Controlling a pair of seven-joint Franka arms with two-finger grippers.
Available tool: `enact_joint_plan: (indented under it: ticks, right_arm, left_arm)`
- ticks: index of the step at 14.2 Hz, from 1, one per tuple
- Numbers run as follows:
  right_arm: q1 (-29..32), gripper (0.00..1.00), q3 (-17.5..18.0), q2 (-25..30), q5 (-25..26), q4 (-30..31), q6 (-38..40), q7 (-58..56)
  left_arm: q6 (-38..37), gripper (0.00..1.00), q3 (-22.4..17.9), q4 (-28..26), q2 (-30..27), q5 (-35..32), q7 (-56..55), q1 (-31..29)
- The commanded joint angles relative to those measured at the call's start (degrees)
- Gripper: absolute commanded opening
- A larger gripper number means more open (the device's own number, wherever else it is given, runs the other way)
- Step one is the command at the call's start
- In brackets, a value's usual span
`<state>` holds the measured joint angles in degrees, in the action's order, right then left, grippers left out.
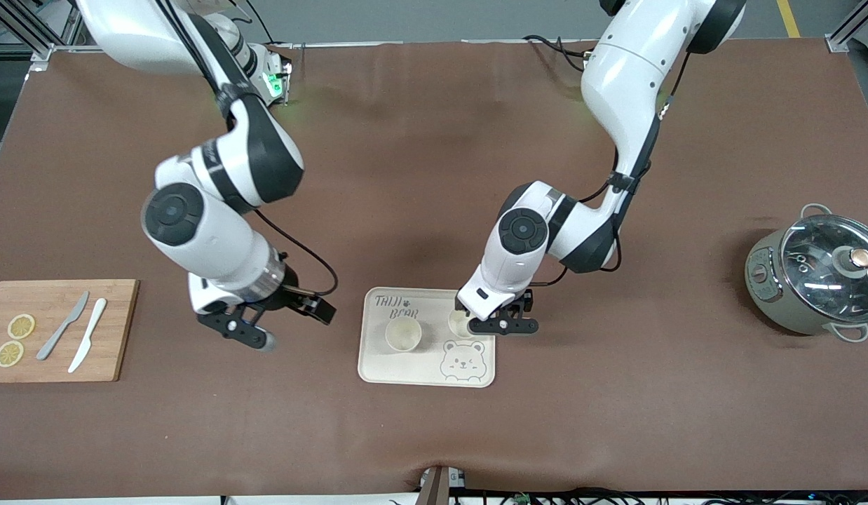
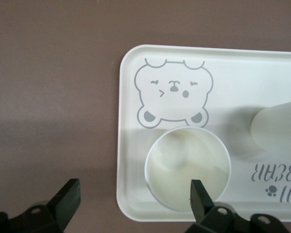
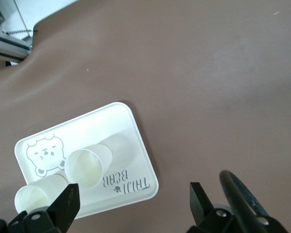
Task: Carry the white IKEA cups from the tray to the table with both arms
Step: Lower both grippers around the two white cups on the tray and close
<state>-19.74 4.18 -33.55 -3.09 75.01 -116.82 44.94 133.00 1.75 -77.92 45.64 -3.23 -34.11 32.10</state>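
Two small off-white tapered cups stand upright on the cream bear-printed tray [image 1: 378, 365], set near the dark-brown table's [image 1: 616, 421] camera-side edge within both arms' reach. The left gripper [image 1: 496, 317], fingers apart, hangs over the cup by the tray's left-arm edge [image 2: 187, 169], apparently to straddle it. The right gripper [image 1: 280, 324], fingers also apart, moves over bare table beside the tray; the other cup [image 1: 403, 334] is unclaimed.

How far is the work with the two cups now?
Done: nothing, since both white cups stand on the tray. In hand: the left pincer is open over the cup toward the left arm's end. Left: lifting both cups onto the table; the open right pincer moves beside the tray.
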Motion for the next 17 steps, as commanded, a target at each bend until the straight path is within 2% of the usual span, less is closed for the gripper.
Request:
enact_joint_plan:
  ticks: [1, 10, 14, 16, 17]
  right_arm:
    - [-1.9, 1.00, -0.6, -3.1, 0.3, -0.6, -3.9, 1.2]
    - [-4.6, 1.00, -0.8, -9.7, 1.7, -0.4, -13.9, 1.3]
    - [-5.8, 1.00, -0.8, -11.7, 3.3, -0.2, -14.5, 1.2]
    - [-6.4, 1.00, -0.8, -12.5, 3.4, -0.2, -14.5, 1.0]
    - [-6.4, 1.00, -0.8, -12.9, 3.4, -0.2, -14.5, 1.0]
  left_arm:
    - [2.4, 1.00, -1.1, 1.6, 2.0, -1.3, -1.7, 0.8]
    - [4.7, 1.00, -2.6, 1.6, 2.9, -1.3, -1.3, 1.1]
    - [7.0, 1.00, -2.7, 1.6, 3.8, -1.3, -1.6, 1.2]
    - [7.6, 0.93, -2.7, 1.7, 4.2, -1.3, -1.6, 1.1]
    - [8.1, 0.76, -2.6, 1.7, 4.2, -1.3, -1.8, 1.2]
